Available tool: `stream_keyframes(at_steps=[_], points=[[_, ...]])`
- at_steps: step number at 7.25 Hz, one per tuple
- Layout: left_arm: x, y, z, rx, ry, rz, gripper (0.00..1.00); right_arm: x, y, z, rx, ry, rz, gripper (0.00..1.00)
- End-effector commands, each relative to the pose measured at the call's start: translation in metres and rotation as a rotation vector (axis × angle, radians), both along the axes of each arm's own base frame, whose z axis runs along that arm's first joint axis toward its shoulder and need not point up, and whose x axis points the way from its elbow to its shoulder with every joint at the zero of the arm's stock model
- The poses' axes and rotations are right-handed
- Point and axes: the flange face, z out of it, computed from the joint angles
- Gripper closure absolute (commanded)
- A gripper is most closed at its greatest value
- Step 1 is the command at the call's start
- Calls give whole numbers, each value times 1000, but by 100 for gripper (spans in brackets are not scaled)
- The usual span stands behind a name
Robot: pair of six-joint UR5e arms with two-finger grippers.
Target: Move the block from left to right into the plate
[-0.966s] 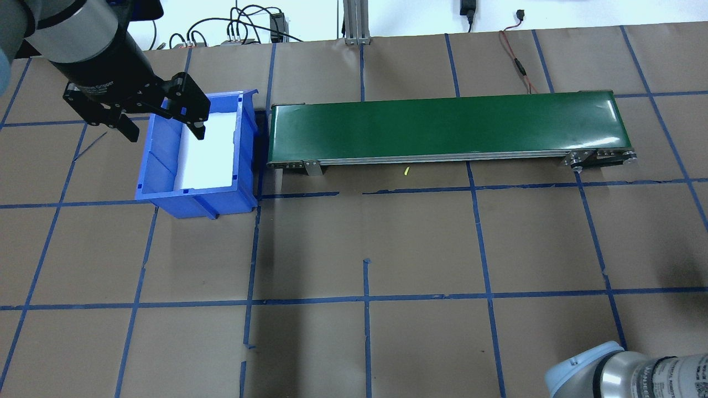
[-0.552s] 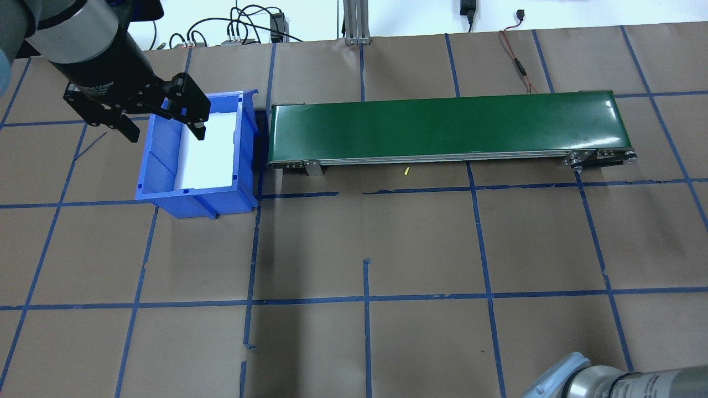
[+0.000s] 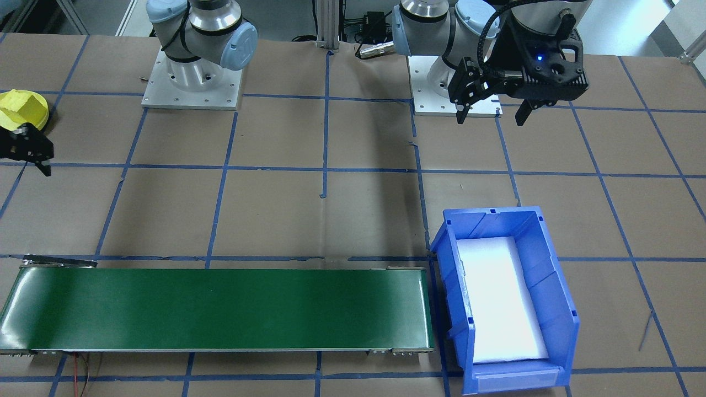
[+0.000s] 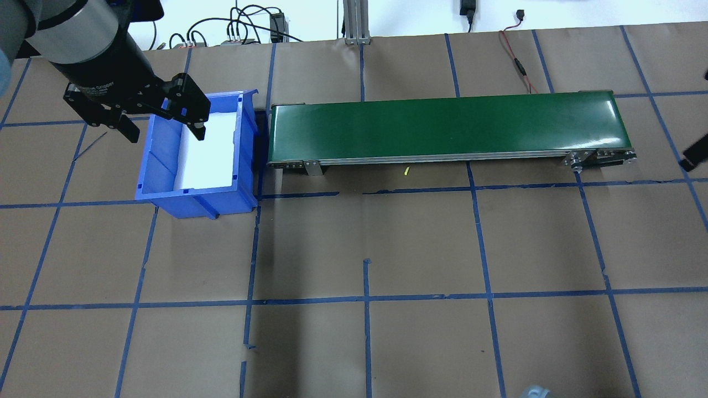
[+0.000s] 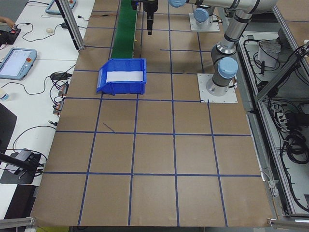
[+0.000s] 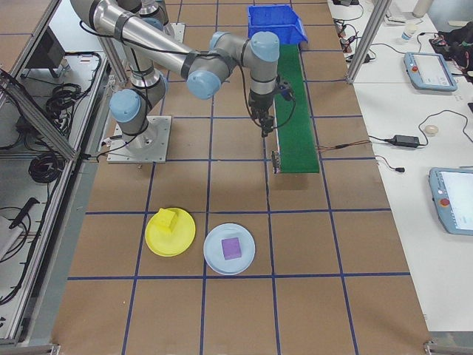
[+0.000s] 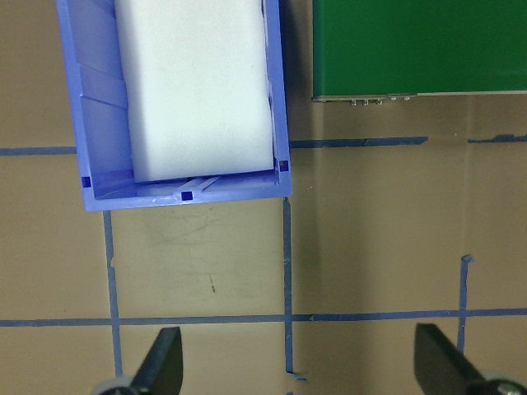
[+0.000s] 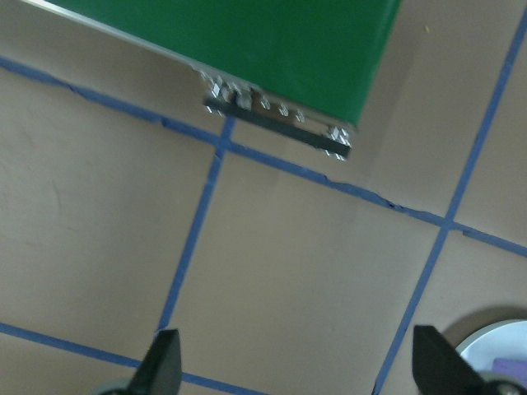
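With a yellow block point(image 6: 168, 219) already in the plate point(image 6: 171, 232), my left hand point(image 4: 161, 122) and right hand point(image 8: 295, 362) both hang released, grasping nothing.

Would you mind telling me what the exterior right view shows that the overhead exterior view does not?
Only exterior right shows the yellow plate holding a yellow block, and a pale blue plate holding a purple block. Only the overhead shows the left gripper, open beside the bin. Both show the blue bin and the green conveyor.
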Motion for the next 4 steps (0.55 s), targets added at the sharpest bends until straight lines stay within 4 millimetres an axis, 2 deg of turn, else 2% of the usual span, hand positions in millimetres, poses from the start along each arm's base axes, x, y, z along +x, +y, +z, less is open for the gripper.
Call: stream_keyframes(at_steps=[1,2,3,4], points=[[0,0,1,-1,0,0,0,95,-7,-2,-21,-23,-82,0],[0,1,0,0,-1,0,0,137,-2,-7,-17,-30,-96,0],[0,1,0,0,-1,0,0,163,1,-4,-29,-35,-91,0],[0,1,0,2,-3,0,0,168,3,-6,-24,-37,-91,0]])
